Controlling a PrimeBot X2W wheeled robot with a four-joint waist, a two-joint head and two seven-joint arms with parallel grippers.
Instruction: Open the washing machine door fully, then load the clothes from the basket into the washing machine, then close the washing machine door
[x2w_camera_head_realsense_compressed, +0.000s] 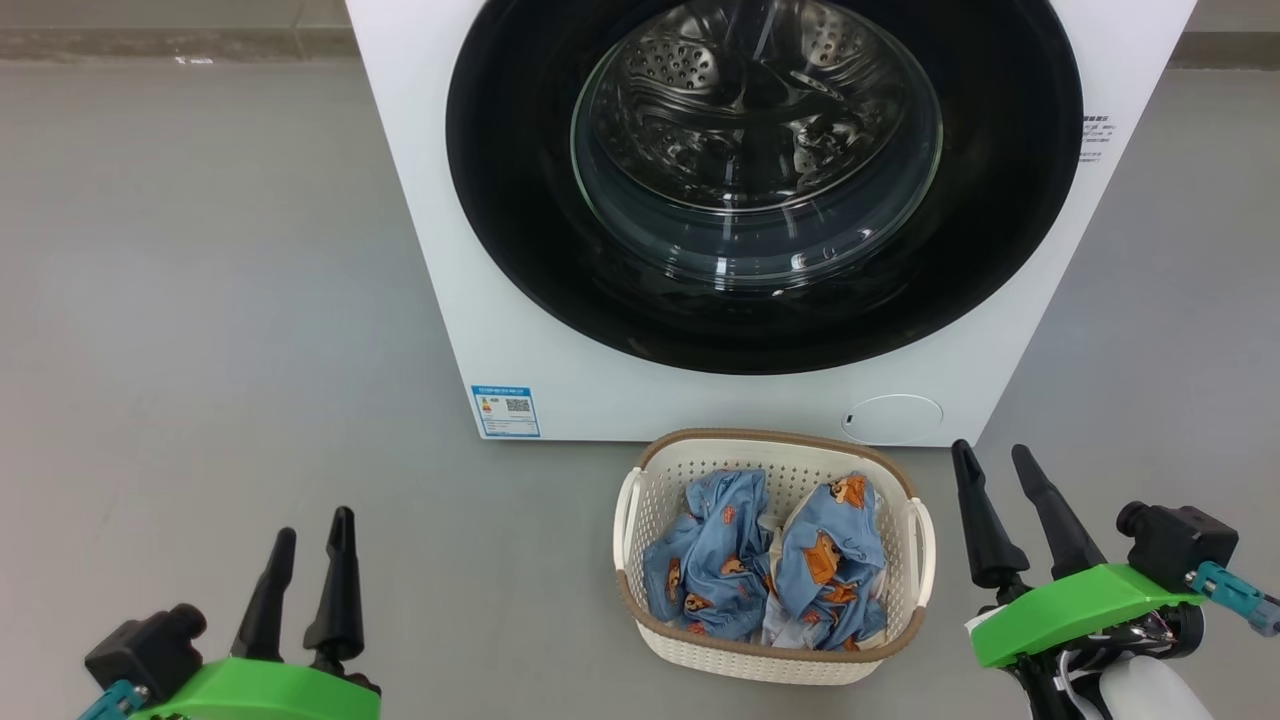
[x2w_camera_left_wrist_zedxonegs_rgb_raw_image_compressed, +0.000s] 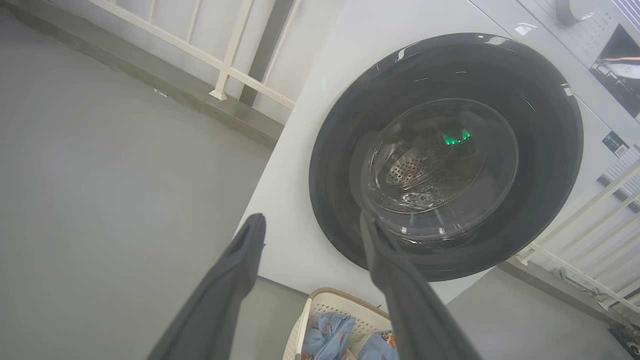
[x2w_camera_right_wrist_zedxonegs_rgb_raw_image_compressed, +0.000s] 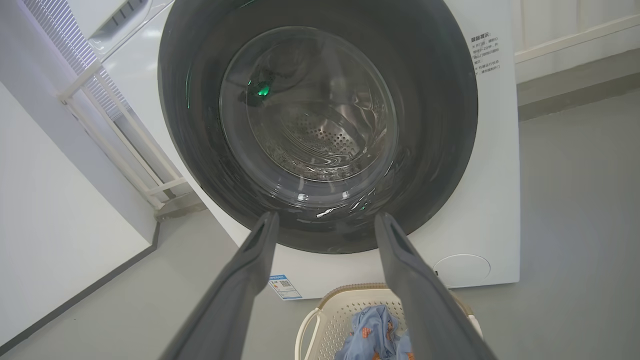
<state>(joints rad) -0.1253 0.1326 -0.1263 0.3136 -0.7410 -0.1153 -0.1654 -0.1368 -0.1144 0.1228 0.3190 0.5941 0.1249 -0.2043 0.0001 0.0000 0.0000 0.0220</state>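
The white washing machine (x2w_camera_head_realsense_compressed: 520, 300) stands ahead, its round black door (x2w_camera_head_realsense_compressed: 520, 200) shut flat against the front, steel drum visible through the glass. On the floor in front sits the cream basket (x2w_camera_head_realsense_compressed: 660, 490) holding two blue printed clothes (x2w_camera_head_realsense_compressed: 715, 555). My left gripper (x2w_camera_head_realsense_compressed: 315, 530) hovers open at the lower left, well left of the basket. My right gripper (x2w_camera_head_realsense_compressed: 995, 463) is open just right of the basket. The left wrist view shows the door (x2w_camera_left_wrist_zedxonegs_rgb_raw_image_compressed: 340, 165) and basket (x2w_camera_left_wrist_zedxonegs_rgb_raw_image_compressed: 332, 302) beyond the open left gripper (x2w_camera_left_wrist_zedxonegs_rgb_raw_image_compressed: 311, 222). The right wrist view shows the door (x2w_camera_right_wrist_zedxonegs_rgb_raw_image_compressed: 440, 125) past the open right gripper (x2w_camera_right_wrist_zedxonegs_rgb_raw_image_compressed: 325, 220).
Grey floor (x2w_camera_head_realsense_compressed: 200, 300) spreads to both sides of the machine. A white railing (x2w_camera_left_wrist_zedxonegs_rgb_raw_image_compressed: 225, 65) stands behind the machine on its left side, and a white wall (x2w_camera_right_wrist_zedxonegs_rgb_raw_image_compressed: 50, 200) with another railing lies on the other side. A round service flap (x2w_camera_head_realsense_compressed: 892, 418) is low on the machine front.
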